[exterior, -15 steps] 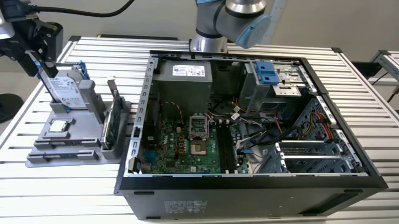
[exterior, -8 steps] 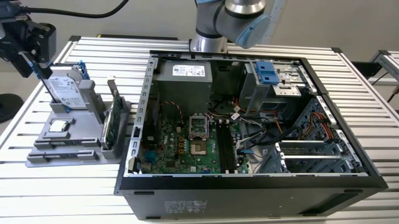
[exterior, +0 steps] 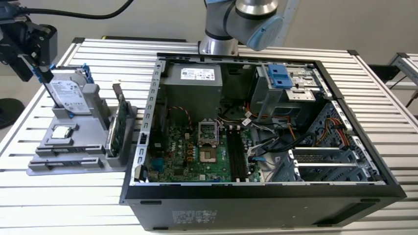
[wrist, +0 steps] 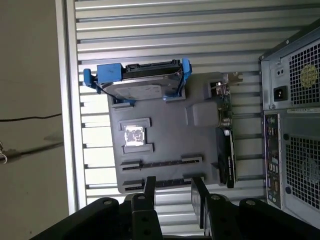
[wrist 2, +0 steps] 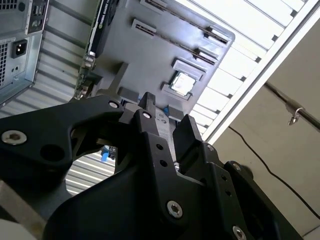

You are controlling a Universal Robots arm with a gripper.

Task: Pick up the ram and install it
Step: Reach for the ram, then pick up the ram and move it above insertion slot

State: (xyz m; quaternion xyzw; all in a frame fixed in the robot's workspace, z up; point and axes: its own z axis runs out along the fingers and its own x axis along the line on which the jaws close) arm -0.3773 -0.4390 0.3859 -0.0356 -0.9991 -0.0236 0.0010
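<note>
We see the gripper (exterior: 36, 71) hanging at the exterior view's far left, seemingly beside the top of the hard drive (exterior: 68, 95) that stands in its blue frame at the far end of the grey tray (exterior: 88, 139). In both wrist views its black fingers (wrist: 149, 192) stand apart with nothing between them, so it is open and empty. In the first wrist view, what we take for the ram (wrist: 172, 183) sits edge-on as a thin dark strip in the long slot at the tray's near end. That puts it nearly below the gripper. A graphics card (exterior: 119, 122) stands along the tray's right side, next to the open computer case (exterior: 261, 193), whose black motherboard slots (exterior: 238, 154) run near to far.
</note>
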